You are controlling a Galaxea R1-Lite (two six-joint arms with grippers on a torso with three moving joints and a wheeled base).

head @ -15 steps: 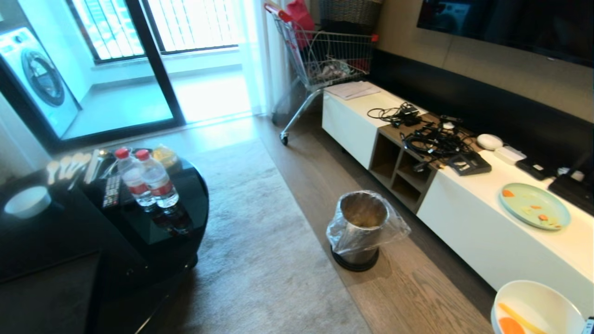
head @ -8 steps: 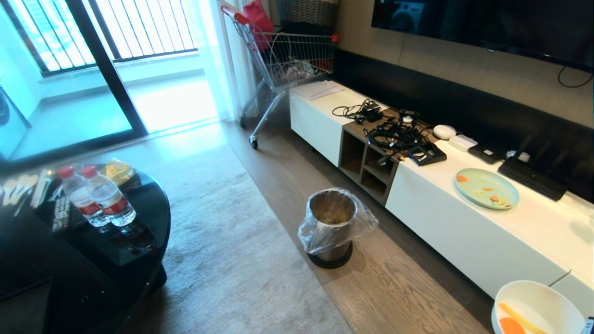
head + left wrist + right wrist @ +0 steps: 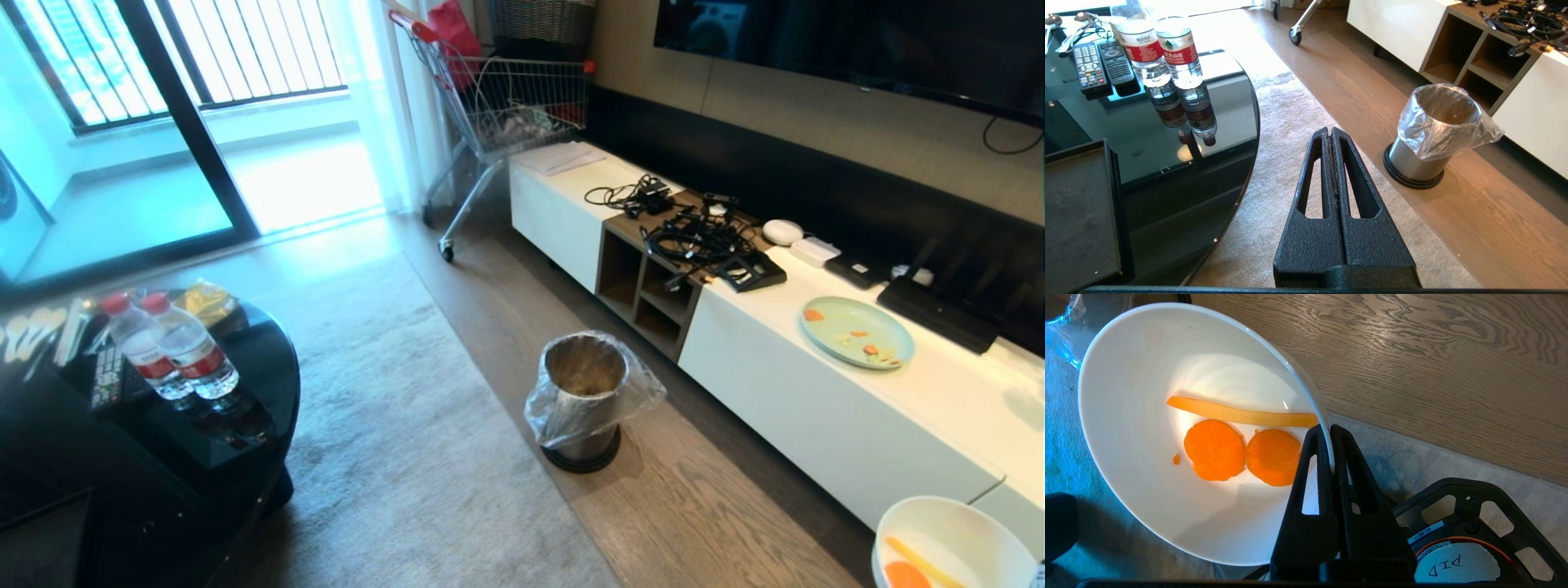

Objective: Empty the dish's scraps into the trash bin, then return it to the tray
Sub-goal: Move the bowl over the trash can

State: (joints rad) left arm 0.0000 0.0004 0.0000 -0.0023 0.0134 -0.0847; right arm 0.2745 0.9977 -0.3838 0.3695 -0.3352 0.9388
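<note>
Dish (image 3: 951,543) sat at the lower right corner of the head view, well short of the trash bin (image 3: 584,400) and on its right-hand side, with the scraps (image 3: 914,563) riding inside it. That bin stood on the wooden floor, just in front of the long white worktop (image 3: 816,408), its clear liner flared around the rim. Across the rug from the bin, the black glass table (image 3: 245,392) carried two water bottles (image 3: 167,351). My read: this was the carry-to-the-bin step, nothing tipped out as yet.

Over to the left wrist view: the left pincer (image 3: 1330,134) hung with its fingers pressed flat together and nothing between them, parked above the rug, the bin off to one side. The tray (image 3: 1081,212) showed as a dark matte slab on the glass table, further from the bin than the bottles.

Right wrist view, and here was the business end. The right pincer (image 3: 1327,435) was pinching the dish's rim, one finger inside, one outside. Two orange slices (image 3: 1241,451) and a yellow strip (image 3: 1241,413) lay in the bowl, all three loose. A corner of the bin's bag peeked past the far rim.

Next move, as I judged it: bring the dish over the bin's mouth, then roll the wrist so the far rim dips.
</note>
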